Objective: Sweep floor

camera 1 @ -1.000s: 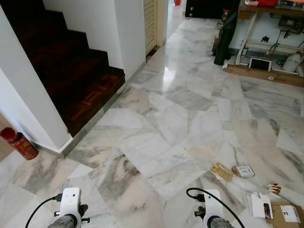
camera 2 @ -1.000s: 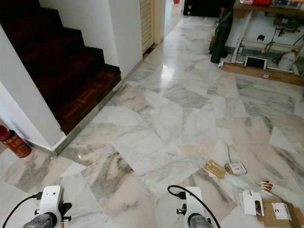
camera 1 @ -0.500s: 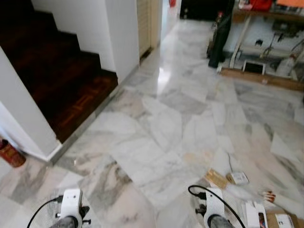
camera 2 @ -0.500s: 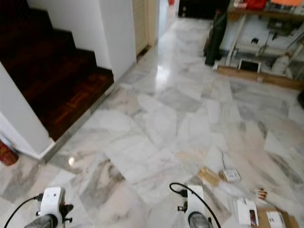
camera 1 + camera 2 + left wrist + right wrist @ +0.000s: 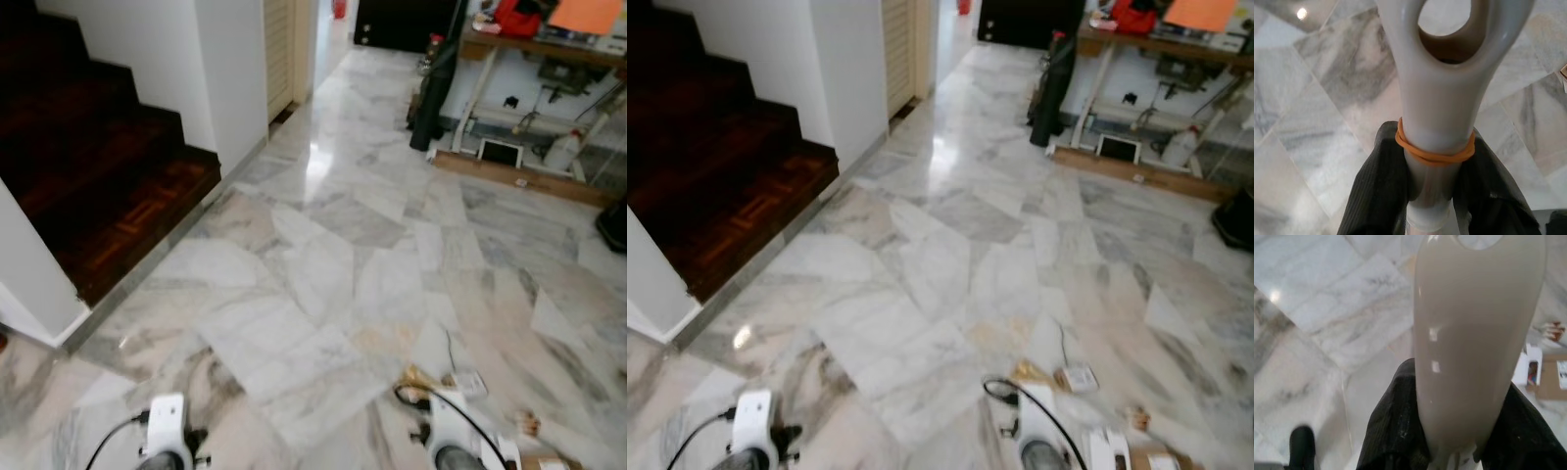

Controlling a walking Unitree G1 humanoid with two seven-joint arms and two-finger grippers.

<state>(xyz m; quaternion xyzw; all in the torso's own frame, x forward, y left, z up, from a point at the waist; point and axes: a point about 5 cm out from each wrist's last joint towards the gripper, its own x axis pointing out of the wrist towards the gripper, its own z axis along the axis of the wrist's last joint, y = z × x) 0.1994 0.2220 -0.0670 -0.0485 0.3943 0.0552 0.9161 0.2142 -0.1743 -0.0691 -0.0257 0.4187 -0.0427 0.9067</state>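
My left gripper (image 5: 1432, 142) is shut on a cream plastic handle (image 5: 1436, 88) that has an oval hole and an orange rubber band around it. A second smooth cream handle (image 5: 1474, 333) has my right gripper (image 5: 1462, 382) shut on it. Both wrists, left (image 5: 167, 443) and right (image 5: 449, 443), sit low at the bottom of the eye views over the marble floor (image 5: 323, 264). Litter lies by the right wrist: a gold wrapper (image 5: 416, 377), a small white packet (image 5: 468, 384), a red-and-white scrap (image 5: 527, 423), a white box (image 5: 1528, 372) and brown cardboard (image 5: 1553, 377).
Dark wooden stairs (image 5: 98, 196) rise on the left beside a white wall (image 5: 235, 69). At the back right stand a cluttered workbench (image 5: 549, 44), a black bag (image 5: 431, 88) and a wooden plank (image 5: 519, 176). A black object (image 5: 612, 225) sits at the right edge.
The camera has moved forward and swung right: the stairs slid left, the red can left the picture, and the litter now lies beside the right wrist. Both grips look unchanged.
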